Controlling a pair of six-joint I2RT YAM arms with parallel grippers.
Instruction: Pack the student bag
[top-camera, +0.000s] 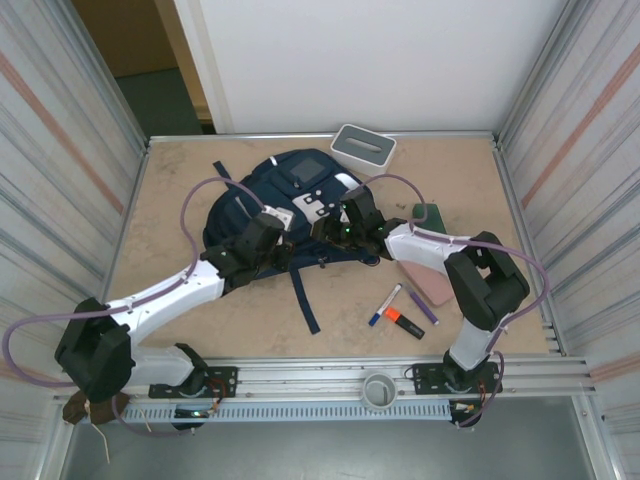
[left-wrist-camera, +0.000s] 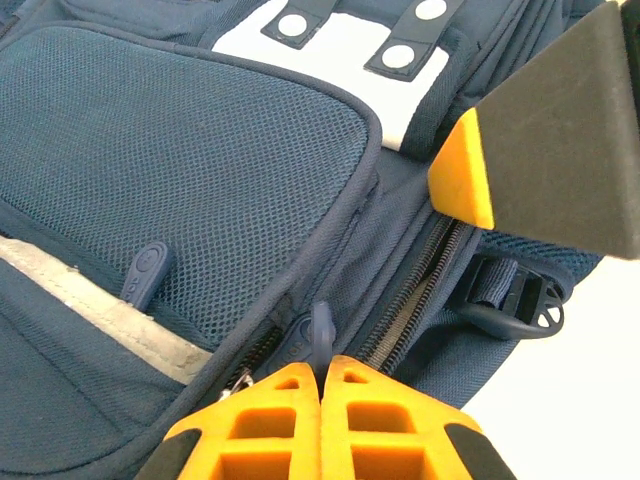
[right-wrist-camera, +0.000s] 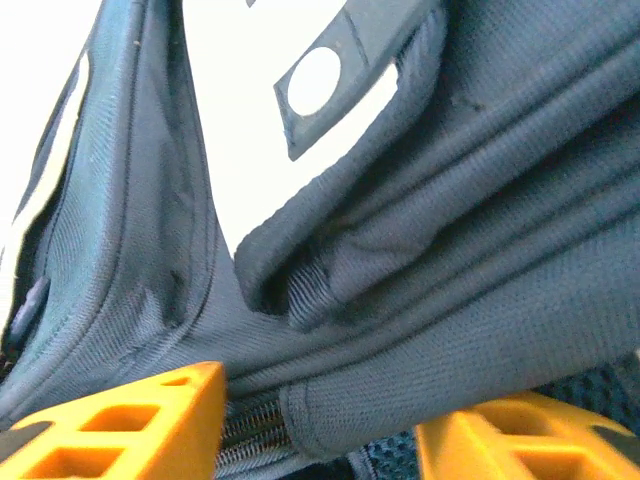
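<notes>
My left pincer is clamped tight on a zipper pull of the student bag, which stretches away ahead of it. My right pincer has its jaws parted, astride a fold of the bag's fabric beside a zipper.

Student bag navy, white patches; box white-grey; highlighter orange.

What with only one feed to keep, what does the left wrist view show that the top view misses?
Left wrist adds: the left tool shut on a zipper pull, beside a mesh pocket. Top adds: the box, markers and table. Shared: the bag and its white patch with dotted tabs.
</notes>
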